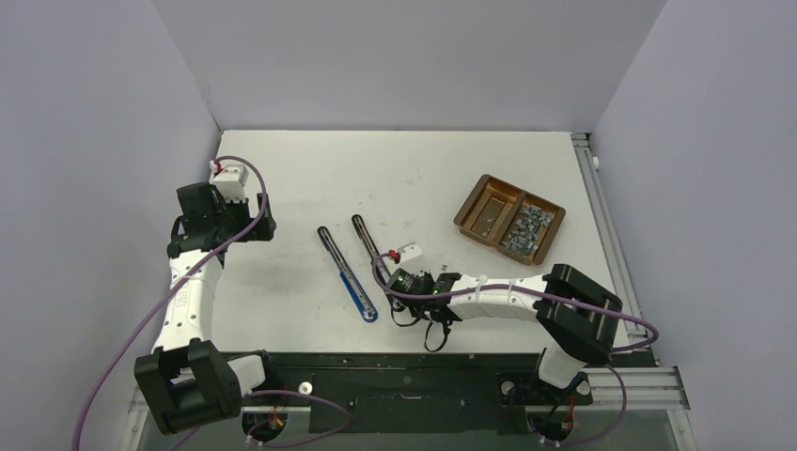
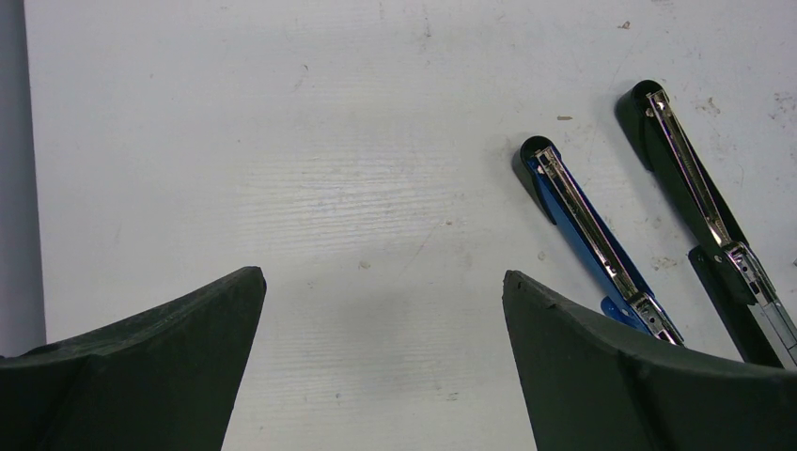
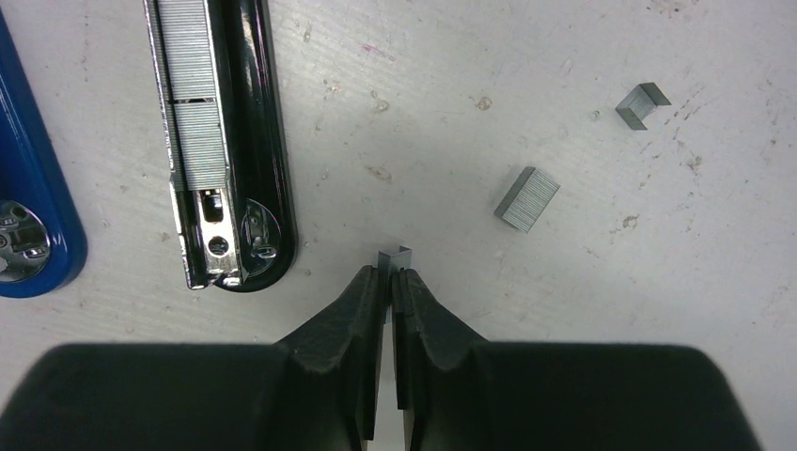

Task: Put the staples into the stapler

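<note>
Two staplers lie opened flat mid-table: a black stapler (image 1: 369, 246) (image 3: 246, 141) (image 2: 695, 193) and a blue stapler (image 1: 348, 274) (image 3: 33, 202) (image 2: 587, 235). The black one's channel holds a row of staples (image 3: 193, 94). My right gripper (image 1: 399, 284) (image 3: 390, 274) is low over the table by the black stapler's front end. It is shut on a tiny bit of staples (image 3: 397, 255) poking past its tips. Two loose staple blocks (image 3: 527, 198) (image 3: 643, 104) lie to its right. My left gripper (image 1: 226, 221) (image 2: 382, 275) hangs open and holds nothing, left of the staplers.
A brown two-compartment tray (image 1: 484, 209) stands at the back right, with several staple blocks (image 1: 526, 230) in its right half. Grey walls enclose the table on three sides. Purple cables loop off both arms.
</note>
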Tool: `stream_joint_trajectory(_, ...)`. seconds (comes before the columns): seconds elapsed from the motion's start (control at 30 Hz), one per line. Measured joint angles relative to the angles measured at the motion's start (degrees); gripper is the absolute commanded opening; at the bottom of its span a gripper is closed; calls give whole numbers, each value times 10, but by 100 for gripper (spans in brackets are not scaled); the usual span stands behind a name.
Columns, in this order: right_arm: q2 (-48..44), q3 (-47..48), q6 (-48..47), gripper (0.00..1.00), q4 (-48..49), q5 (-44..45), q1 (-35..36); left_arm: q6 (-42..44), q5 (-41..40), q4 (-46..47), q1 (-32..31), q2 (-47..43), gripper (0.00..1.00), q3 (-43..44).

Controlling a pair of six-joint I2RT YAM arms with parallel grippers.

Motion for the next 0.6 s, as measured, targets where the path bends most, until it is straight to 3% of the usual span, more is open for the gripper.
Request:
stream_joint_trajectory(0.3, 12, 9, 10, 27, -19, 31, 20, 0, 0, 0, 0, 0, 96, 0)
stream_joint_trajectory(0.6, 12, 47, 9, 37, -45, 33, 25, 0, 1, 0, 0, -1, 96, 0)
